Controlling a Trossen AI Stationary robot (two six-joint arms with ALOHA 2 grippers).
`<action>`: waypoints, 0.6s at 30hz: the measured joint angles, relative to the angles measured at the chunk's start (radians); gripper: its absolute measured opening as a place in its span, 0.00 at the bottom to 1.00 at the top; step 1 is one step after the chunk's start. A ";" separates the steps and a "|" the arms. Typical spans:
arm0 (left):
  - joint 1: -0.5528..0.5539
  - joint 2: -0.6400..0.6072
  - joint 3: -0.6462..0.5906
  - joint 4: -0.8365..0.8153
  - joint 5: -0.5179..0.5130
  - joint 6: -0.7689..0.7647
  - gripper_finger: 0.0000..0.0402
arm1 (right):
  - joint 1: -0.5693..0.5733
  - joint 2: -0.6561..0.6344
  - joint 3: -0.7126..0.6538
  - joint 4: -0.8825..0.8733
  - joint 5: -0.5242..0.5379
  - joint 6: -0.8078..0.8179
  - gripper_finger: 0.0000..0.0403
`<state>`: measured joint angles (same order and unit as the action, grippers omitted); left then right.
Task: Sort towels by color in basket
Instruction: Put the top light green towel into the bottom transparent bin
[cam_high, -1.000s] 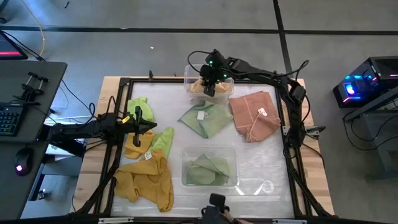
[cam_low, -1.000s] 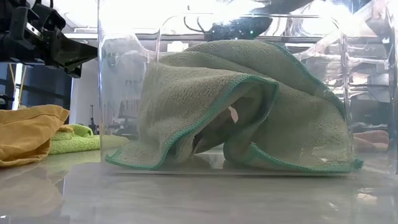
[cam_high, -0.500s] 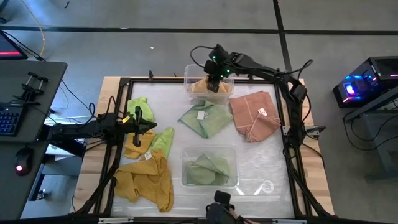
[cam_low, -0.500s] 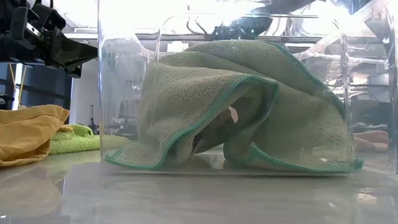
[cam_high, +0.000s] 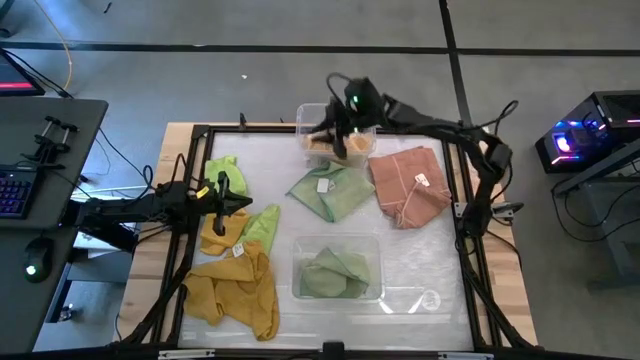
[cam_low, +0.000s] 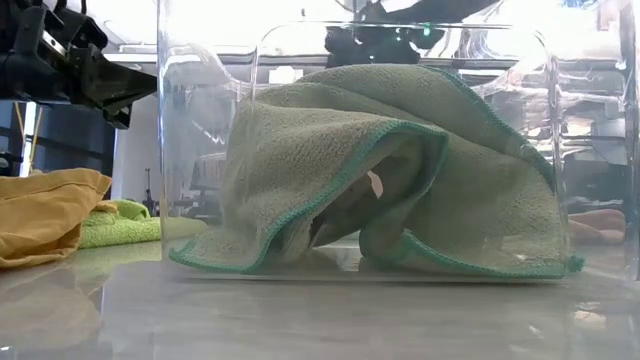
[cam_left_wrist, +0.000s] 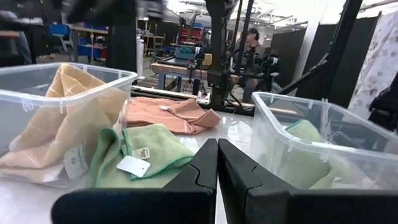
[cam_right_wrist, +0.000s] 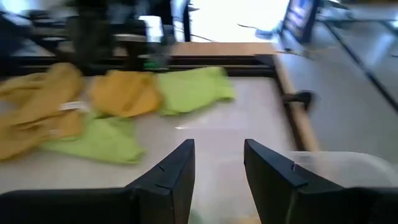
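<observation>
Towels lie in a loose heap at the table's left: mustard yellow ones (cam_high: 238, 288) and bright green ones (cam_high: 224, 170). A pale green towel (cam_high: 330, 190) and a salmon towel (cam_high: 408, 185) lie flat in the middle. The far clear bin (cam_high: 318, 112) holds a peach towel (cam_high: 335, 146). The near clear bin (cam_high: 372, 245) holds a crumpled pale green towel (cam_low: 380, 170). My right gripper (cam_right_wrist: 217, 165) hangs open and empty over the far bin (cam_high: 332, 125). My left gripper (cam_left_wrist: 217, 168) is shut and empty, low above the left heap (cam_high: 235, 205).
A black frame (cam_high: 462, 215) runs round the table's edges. Bare white table shows between the two bins and the left heap. Cables trail off the right arm. Beyond the table are desks, a keyboard and a lit computer case; a person stands far off in the left wrist view.
My right gripper has risen out of the far bin and swung a little toward the left side, turning so that it faces the table's left. The peach towel stays in the bin.
</observation>
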<state>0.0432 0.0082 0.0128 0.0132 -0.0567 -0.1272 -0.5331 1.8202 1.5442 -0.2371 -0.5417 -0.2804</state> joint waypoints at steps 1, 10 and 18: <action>0.000 0.000 0.000 0.000 0.000 -0.003 0.00 | 0.013 -0.025 -0.057 0.045 -0.021 0.018 0.33; 0.000 0.000 0.000 0.001 0.000 -0.002 0.00 | 0.153 -0.421 -0.657 0.600 0.110 0.227 0.33; 0.000 0.000 0.000 0.071 0.000 -0.002 0.00 | 0.390 -0.750 -1.047 0.877 0.428 0.235 0.33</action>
<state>0.0433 0.0082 0.0124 0.0844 -0.0563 -0.1292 -0.1431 1.0700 0.4970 0.6400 -0.1139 -0.0450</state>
